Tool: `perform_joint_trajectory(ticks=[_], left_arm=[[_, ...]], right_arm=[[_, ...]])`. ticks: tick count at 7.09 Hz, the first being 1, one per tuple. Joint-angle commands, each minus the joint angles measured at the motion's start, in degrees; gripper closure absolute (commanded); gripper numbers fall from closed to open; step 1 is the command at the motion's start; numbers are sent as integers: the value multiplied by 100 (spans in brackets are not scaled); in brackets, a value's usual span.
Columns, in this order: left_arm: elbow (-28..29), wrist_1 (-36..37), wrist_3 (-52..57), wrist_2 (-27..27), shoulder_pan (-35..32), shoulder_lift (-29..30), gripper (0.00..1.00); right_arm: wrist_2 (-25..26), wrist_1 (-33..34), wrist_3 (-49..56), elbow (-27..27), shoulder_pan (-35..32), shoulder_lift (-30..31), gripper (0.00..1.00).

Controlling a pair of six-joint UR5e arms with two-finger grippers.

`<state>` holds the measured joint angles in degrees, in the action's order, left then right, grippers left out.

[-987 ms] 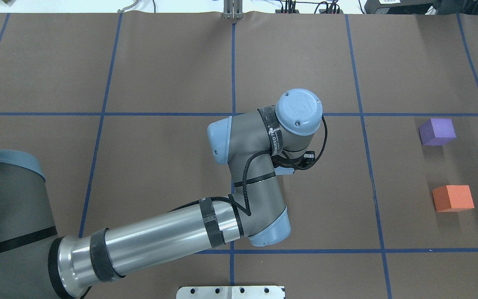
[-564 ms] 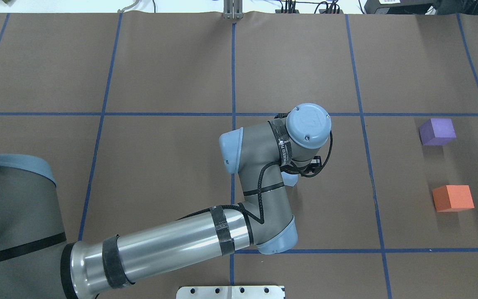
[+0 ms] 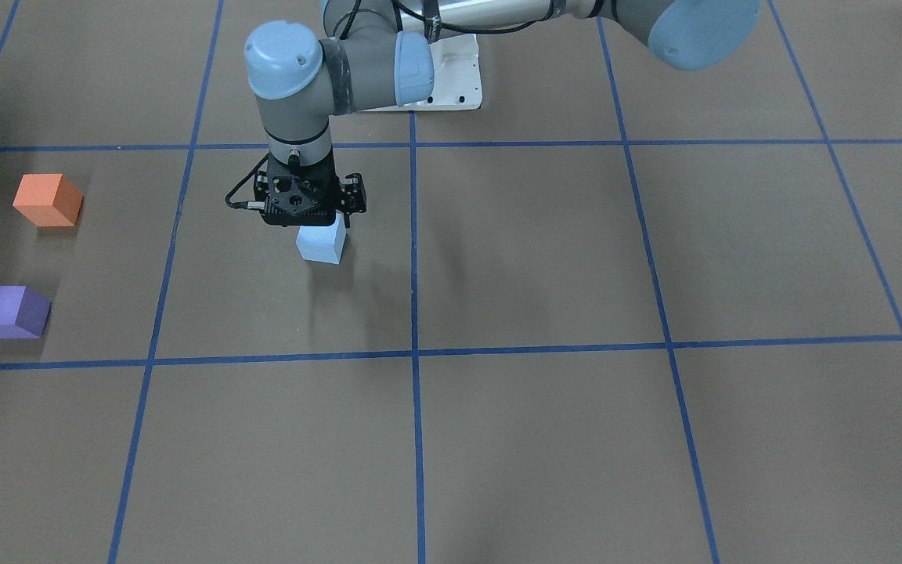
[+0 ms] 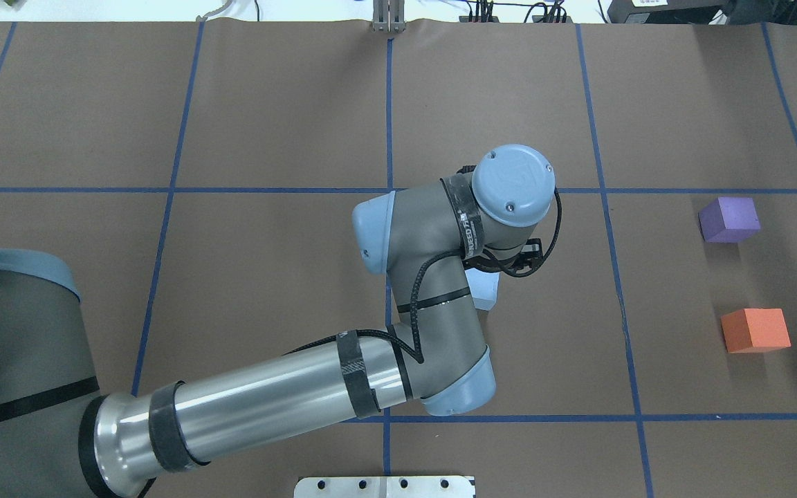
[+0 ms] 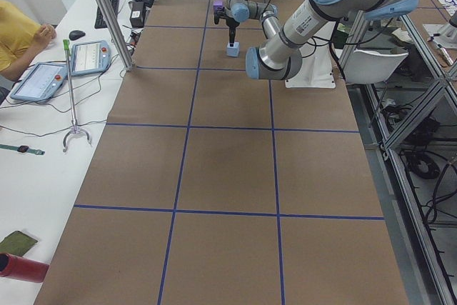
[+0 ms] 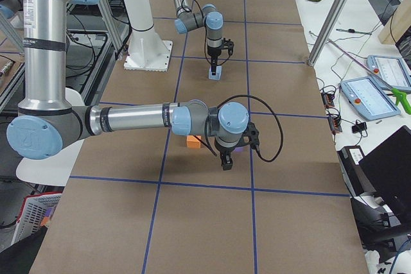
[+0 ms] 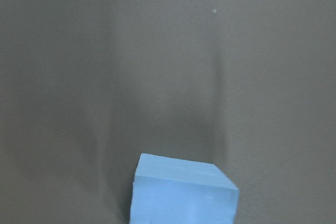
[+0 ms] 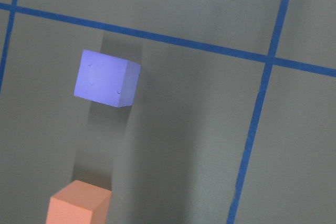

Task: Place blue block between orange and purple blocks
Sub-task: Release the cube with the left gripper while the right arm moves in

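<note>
The light blue block (image 3: 320, 241) sits under my left gripper (image 3: 316, 229) near the table's middle, on the surface. The gripper is open above it, with the fingers hidden by the wrist. In the overhead view the block (image 4: 487, 294) peeks out below the wrist. It fills the bottom of the left wrist view (image 7: 184, 192). The purple block (image 4: 729, 219) and orange block (image 4: 755, 330) sit apart at the right, with a gap between them. My right gripper (image 6: 225, 161) hovers over these two. I cannot tell whether it is open or shut. Its wrist view shows the purple block (image 8: 106, 78) and orange block (image 8: 79, 203).
Blue tape lines (image 4: 606, 207) divide the brown table cover into a grid. The white base plate (image 4: 385, 486) is at the table's near edge. An operator's side table with tablets (image 5: 89, 55) runs along the far side.
My left arm dipped and rose again, ending slightly further right. The blue block shifted right with it and shows more from under the wrist. The purple and orange blocks have not moved.
</note>
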<state>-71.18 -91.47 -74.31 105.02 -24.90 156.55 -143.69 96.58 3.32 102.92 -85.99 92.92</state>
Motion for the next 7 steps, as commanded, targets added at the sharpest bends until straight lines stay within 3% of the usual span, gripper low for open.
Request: perform_joint_trajectory(ticks=[1, 2, 3, 4, 5, 7], left_arm=[[-2179, 718, 47, 499, -618, -1311, 1], [-2868, 658, 83, 850, -961, -2129, 1], [-3310, 518, 153, 992, -1165, -2772, 1], [-3811, 464, 528, 1011, -1306, -3501, 1], [-4146, 464, 731, 1038, -1420, -3978, 1], [-4132, 464, 734, 1047, -1448, -4053, 0]], right_arm=[[-19, -51, -1870, 621, 693, -282, 0], [-1, -548, -2836, 693, 1115, -432, 0], [234, -1649, -4124, 703, 1755, -433, 0], [985, -2609, -5590, 686, 2605, -529, 0], [1723, -2731, -6623, 598, 3492, -1008, 0], [2720, -2515, -7064, 46, 4701, -2046, 0]])
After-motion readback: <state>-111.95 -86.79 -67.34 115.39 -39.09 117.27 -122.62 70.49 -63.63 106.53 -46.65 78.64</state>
